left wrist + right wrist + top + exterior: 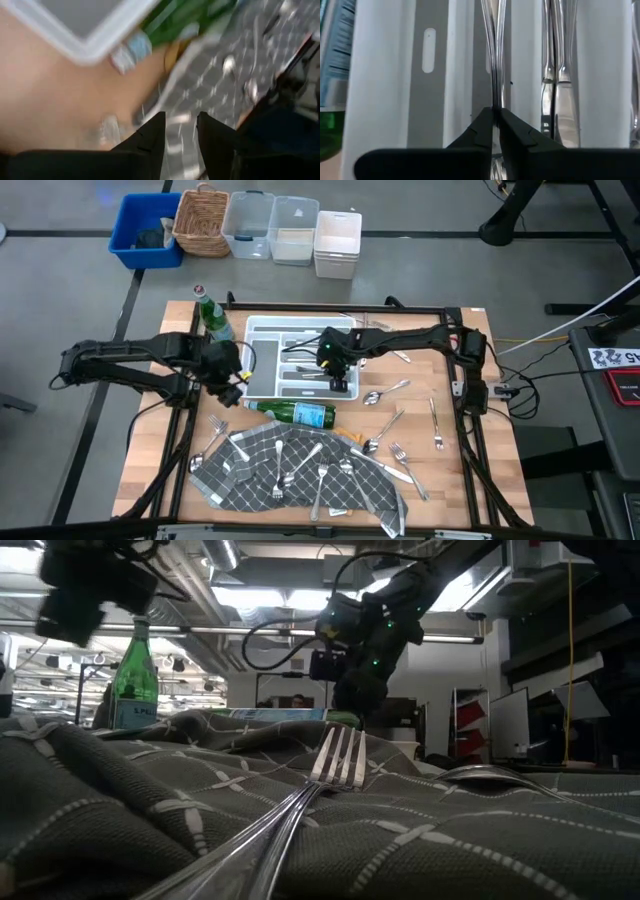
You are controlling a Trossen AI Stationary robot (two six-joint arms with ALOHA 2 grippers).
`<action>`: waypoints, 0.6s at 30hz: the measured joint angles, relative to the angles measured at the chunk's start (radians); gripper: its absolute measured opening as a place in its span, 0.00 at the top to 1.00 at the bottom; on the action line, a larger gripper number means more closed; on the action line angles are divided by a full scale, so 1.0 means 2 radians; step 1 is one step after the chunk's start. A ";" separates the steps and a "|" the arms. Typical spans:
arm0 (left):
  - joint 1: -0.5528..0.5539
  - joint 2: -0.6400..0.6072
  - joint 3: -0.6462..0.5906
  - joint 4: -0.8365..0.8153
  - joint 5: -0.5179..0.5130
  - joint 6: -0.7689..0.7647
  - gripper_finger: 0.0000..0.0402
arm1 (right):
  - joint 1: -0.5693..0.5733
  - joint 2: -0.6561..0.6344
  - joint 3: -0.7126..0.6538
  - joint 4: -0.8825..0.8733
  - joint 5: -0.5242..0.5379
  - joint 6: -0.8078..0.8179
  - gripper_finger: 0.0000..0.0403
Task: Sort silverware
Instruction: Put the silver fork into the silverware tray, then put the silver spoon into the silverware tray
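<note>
Right wrist view: the right gripper (496, 117) has its two dark fingers pinched on the thin handle of one piece of silverware (494, 55), which runs straight ahead along a slot of the white tray (380, 100); the neighbouring slot holds two more pieces lying side by side. In the high view this gripper (338, 370) hangs over the tray's (262, 330) 4 o'clock part, its arm stretched level from the worktop's (490, 480) 3 o'clock edge toward the centre.

The left gripper (179, 132) has its fingers apart with a clear gap and nothing between them. It hovers just off the tray's 8 o'clock corner (232, 380), the arm reaching in from 9 o'clock, bent at the elbow.

Room is tight: a lying green bottle (298, 414) sits just beside the tray's 6 o'clock edge, between both grippers and the grey cloth (250, 480). An upright green bottle (210, 315) stands at the tray's 10 o'clock corner. Forks and spoons are scattered over the cloth at 6 o'clock, with more loose pieces on bare wood toward 4 o'clock, well apart from the tray. The low view shows a fork (335, 765) resting on the cloth folds.
</note>
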State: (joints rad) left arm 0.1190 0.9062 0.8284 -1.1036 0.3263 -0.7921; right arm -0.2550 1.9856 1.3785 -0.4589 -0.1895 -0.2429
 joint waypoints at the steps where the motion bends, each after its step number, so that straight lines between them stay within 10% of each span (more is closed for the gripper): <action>1: -0.011 0.000 0.000 -0.008 0.007 -0.009 0.75 | 0.000 0.002 0.000 -0.002 0.003 0.000 0.92; 18: -0.212 0.007 -0.024 -0.053 0.019 -0.308 0.75 | 0.000 0.005 0.000 -0.001 0.025 0.000 0.82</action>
State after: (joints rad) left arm -0.3045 0.9199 0.7798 -1.2105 0.3645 -1.4076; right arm -0.2550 1.9965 1.3785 -0.4614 -0.1394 -0.2432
